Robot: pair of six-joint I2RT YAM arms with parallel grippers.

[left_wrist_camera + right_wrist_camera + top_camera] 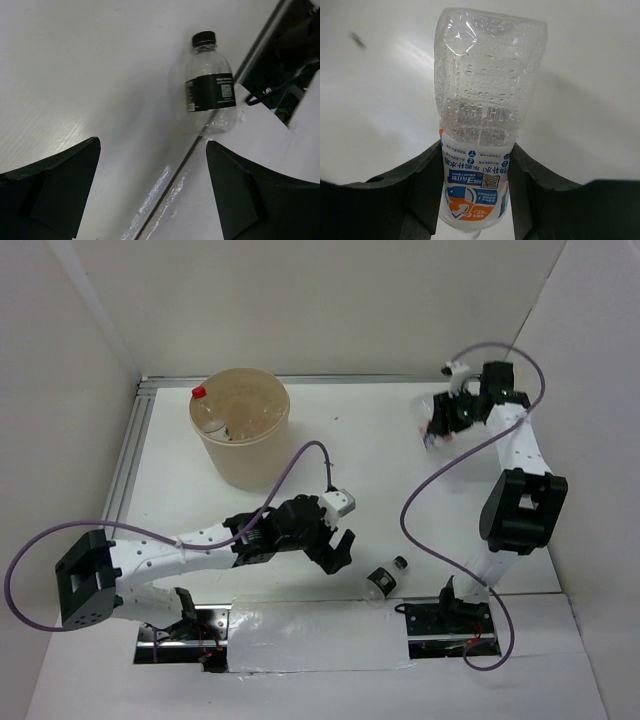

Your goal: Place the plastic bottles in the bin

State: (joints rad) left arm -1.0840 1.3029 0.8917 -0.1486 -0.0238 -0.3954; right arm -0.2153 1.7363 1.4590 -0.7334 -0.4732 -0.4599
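- Bin (262, 455): beige-tan all over.
- Red cap (199, 392) at the bin's rim: bright red.
- Black-capped bottle (210, 85): clear, with a black label band carrying white print and a small square code.
- Blue-labelled bottle (480, 100): clear, speckled with droplets. Its label is white with blue and orange print.
- Desk (380, 460): plain white.
- Left tool (152, 150) and right tool (475, 170): black.
- Cables (300, 452): purple.

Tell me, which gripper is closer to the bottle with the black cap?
Left. The left gripper hovers open just beside the black-capped bottle, near the front edge. The right gripper is far off at the back, closed around a blue-label bottle.
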